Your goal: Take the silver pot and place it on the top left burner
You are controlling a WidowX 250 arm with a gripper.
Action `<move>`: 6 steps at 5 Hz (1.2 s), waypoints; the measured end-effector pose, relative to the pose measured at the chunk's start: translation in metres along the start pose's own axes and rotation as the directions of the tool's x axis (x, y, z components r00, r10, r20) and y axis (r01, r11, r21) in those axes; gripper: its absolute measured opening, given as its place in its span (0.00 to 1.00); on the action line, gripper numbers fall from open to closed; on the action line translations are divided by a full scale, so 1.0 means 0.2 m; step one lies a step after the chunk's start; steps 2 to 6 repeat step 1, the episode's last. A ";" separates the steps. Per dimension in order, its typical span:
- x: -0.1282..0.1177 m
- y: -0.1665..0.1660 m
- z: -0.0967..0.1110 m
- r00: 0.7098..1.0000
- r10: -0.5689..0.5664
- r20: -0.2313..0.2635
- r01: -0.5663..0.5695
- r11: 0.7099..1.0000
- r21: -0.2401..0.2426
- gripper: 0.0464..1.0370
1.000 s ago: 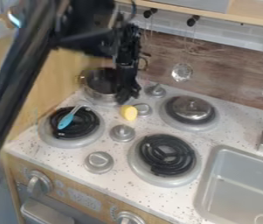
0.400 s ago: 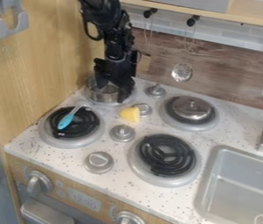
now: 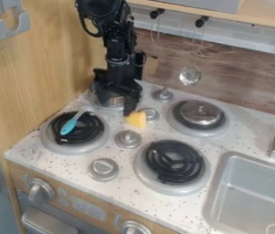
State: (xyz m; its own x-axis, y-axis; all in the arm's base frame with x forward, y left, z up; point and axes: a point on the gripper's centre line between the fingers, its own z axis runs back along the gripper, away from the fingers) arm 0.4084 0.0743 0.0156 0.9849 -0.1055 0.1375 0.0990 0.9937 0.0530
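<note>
The silver metal pot sits at the back left corner of the speckled white worktop, over the top left burner, partly masked by the black two-finger gripper. The claw looks well open, its two sides spread apart across the pot's near part; I see nothing clamped in it, though where it meets the metal is hidden.

The placing seems all but done, so the next move is likely a straight lift away. The main danger is snagging: if the claw swings sideways before it clears the rim, it could drag the pot off centre or tip it. The right-hand tip also hangs just beside the soft-looking yellow object, so a low sweep towards the worktop's right edge could shove that against the nearby silver knob.
</note>
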 end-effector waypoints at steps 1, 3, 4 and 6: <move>-0.07 -0.03 -0.04 0.999 0.020 -0.050 -0.022 0.999 -0.033 0.96; -0.07 -0.03 -0.04 0.999 0.020 -0.050 -0.022 0.999 -0.033 0.96; -0.07 -0.03 -0.04 0.999 0.020 -0.050 -0.022 0.999 -0.033 0.96; -0.07 -0.03 -0.04 0.999 0.020 -0.050 -0.022 0.999 -0.033 0.96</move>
